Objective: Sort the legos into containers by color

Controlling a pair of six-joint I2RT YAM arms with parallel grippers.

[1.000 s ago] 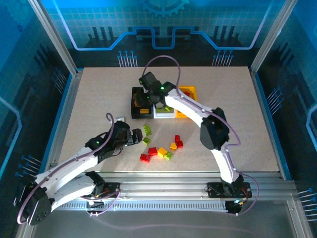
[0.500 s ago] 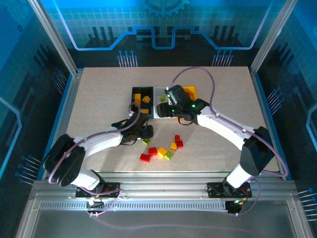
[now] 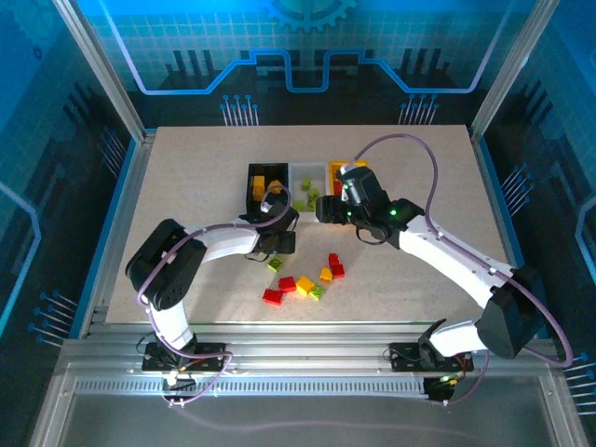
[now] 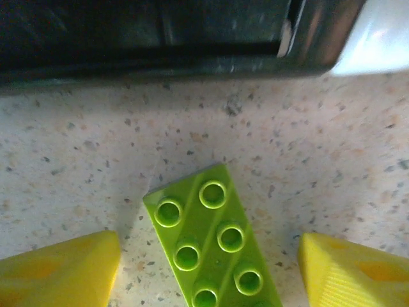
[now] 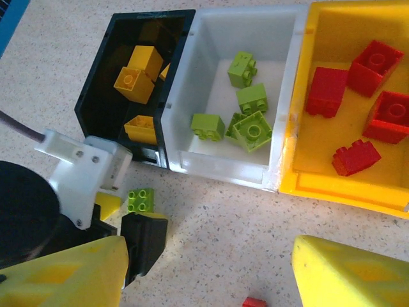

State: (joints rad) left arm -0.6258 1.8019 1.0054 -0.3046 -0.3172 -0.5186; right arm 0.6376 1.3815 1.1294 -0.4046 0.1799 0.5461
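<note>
L end effector (image 3: 281,244) sits low over the table (image 3: 186,186) in front of the black bin (image 4: 160,38), fingers (image 4: 64,272) spread wide, pinching nothing. A lime green lego (image 4: 214,249) lies flat on the table btwn the two yellow tips, studs up, skewed diagonally, touching neither tip. The black bin's front wall stands close behind it, w/ a corner of the white bin (image 4: 377,38) off to one side.

R end effector (image 5: 203,276) hovers above the table on the near side of the bins, also spread and empty. Under its camera the three bins stand in a row, walls touching. The black bin holds yellow-orange legos (image 5: 137,70), the white bin green legos (image 5: 252,128), the yellow-orange bin (image 5: 345,190) red legos (image 5: 358,96) (one colour per bin).

Toward the arm bases lies a loose cluster of legos (image 3: 304,286), w/ red, yellow-orange and green mixed. One more green piece (image 3: 275,264) sits just beside the L end effector.
</note>
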